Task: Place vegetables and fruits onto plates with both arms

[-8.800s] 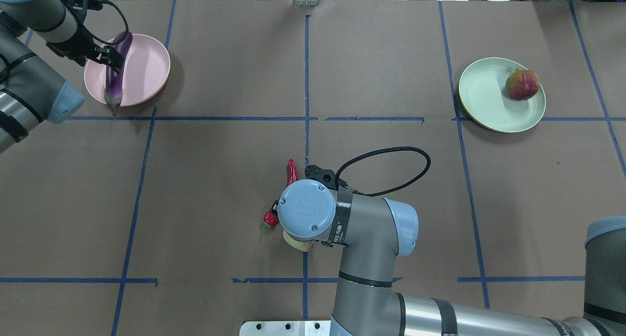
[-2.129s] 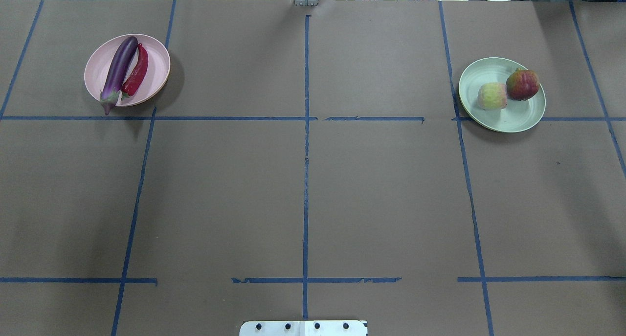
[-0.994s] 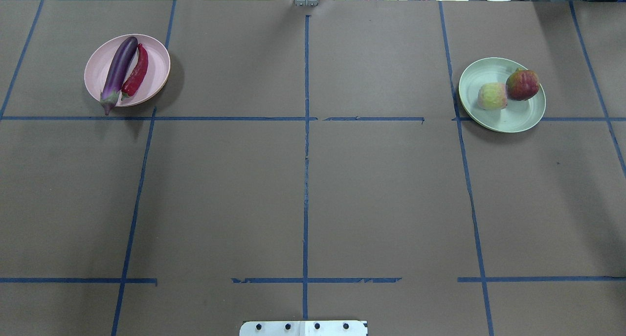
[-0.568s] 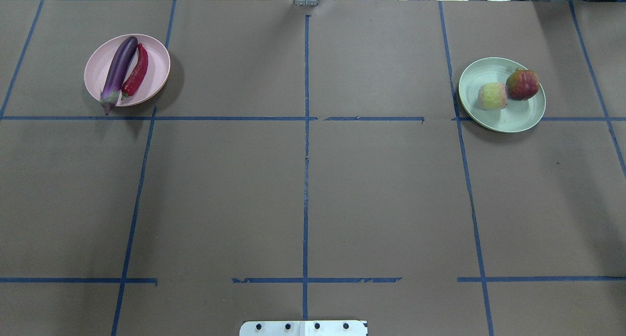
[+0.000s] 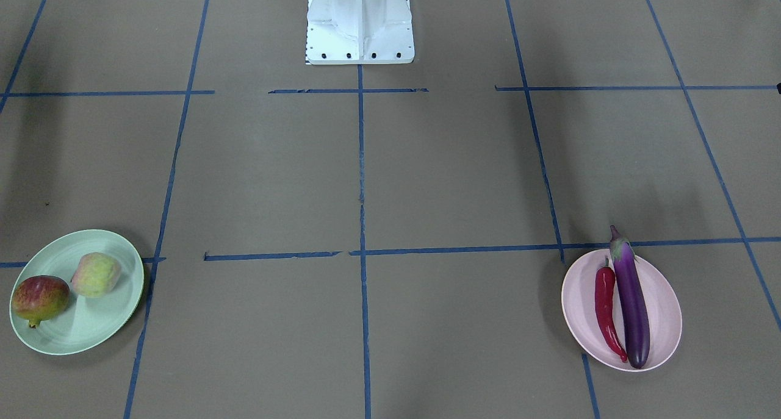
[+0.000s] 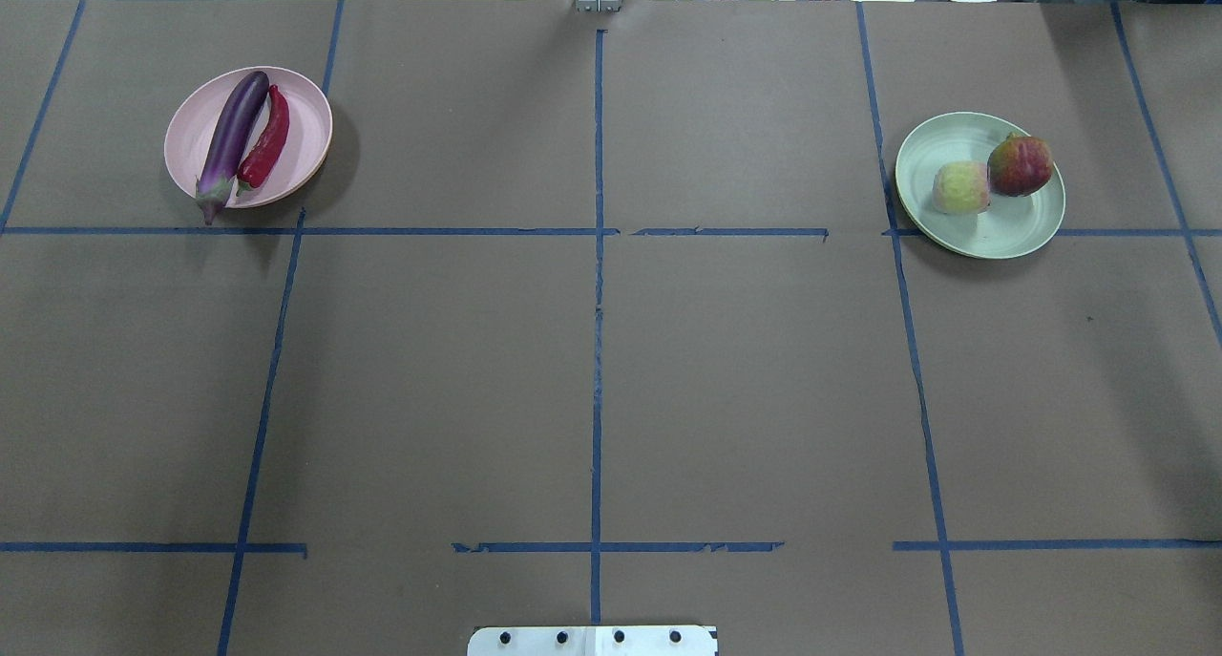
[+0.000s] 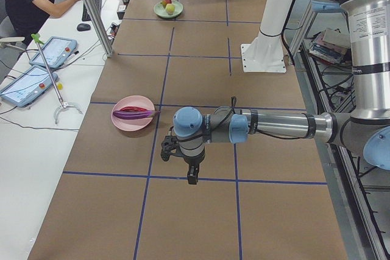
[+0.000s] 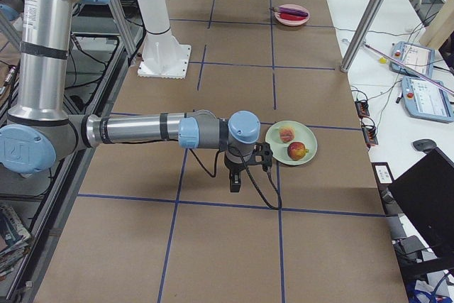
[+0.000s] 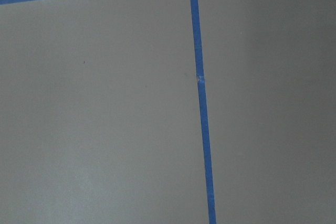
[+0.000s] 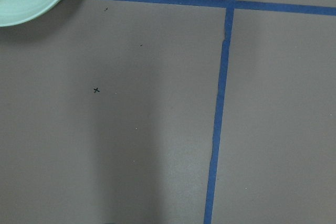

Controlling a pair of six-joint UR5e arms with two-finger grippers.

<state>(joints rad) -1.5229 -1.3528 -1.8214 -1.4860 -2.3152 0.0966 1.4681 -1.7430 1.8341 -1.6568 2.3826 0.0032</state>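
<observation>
The eggplant (image 6: pixel 232 133) and the chili pepper (image 6: pixel 265 150) lie side by side on the pink plate (image 6: pixel 307 131) at the upper left of the overhead view, with the eggplant's stem cap overhanging the rim. The peach-like fruit (image 6: pixel 960 187) and the pomegranate-like fruit (image 6: pixel 1020 164) sit close together on the green plate (image 6: pixel 993 231) at the upper right. All four items rest on plates, sorted by kind, so the placing is judged complete and no transfer is left. In the side views, the left hand (image 7: pixel 192 178) and the right hand (image 8: pixel 235 185) each hang over the brown worktop (image 6: pixel 592 370), apart from the plates. How far either hand is open cannot be told, and no item is seen in either.
</observation>
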